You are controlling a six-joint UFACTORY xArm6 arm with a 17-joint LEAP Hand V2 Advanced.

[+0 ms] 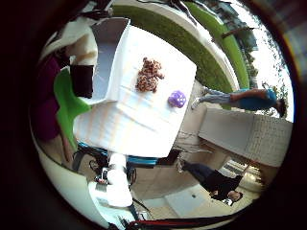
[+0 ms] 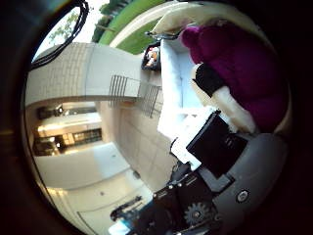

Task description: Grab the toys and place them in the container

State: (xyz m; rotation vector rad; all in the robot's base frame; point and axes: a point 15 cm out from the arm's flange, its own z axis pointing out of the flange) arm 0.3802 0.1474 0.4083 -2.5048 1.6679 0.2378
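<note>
Two toys on white-covered desk (image 1: 129, 124): one brown spotted plush (image 1: 148, 75), long axis running toward grey container (image 1: 106, 57); one purple die (image 1: 177, 99) near desk edge. Robot hand (image 2: 215, 147) state: cannot tell.

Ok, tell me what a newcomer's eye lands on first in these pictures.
First the spotted brown stuffed toy lying on the white cloth that covers the table, with a small purple toy apart from it near the cloth's edge. Next the big magenta shape close to the palm in the thumb side view. Beside the table lies green grass.
</note>
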